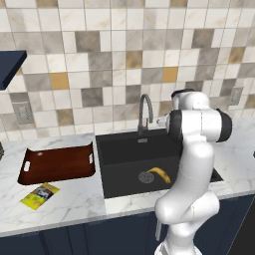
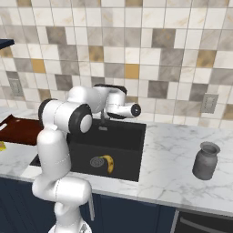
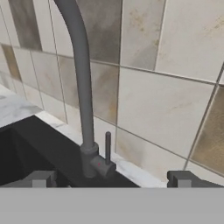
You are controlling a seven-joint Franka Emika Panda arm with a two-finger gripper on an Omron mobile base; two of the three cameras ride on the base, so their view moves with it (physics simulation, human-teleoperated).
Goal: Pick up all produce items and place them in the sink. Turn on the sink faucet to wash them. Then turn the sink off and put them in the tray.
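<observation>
Grey faucet [image 3: 83,87] stands just ahead of the gripper [image 3: 111,178], its base between the spread jaws; the banana [image 1: 160,174] lies in the sink [image 1: 119,149] below.

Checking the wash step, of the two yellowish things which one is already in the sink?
The banana, curved and plain yellow-orange, lies on the black sink floor beside the drain. The flat printed packet lies on the counter before the tray.

No text, label, brand, number or sign can be read anywhere; the flat yellow-green packet [image 1: 40,195] on the near left of the marble counter [image 1: 74,199] carries a printed pattern, but it is too small and blurred to make out
</observation>
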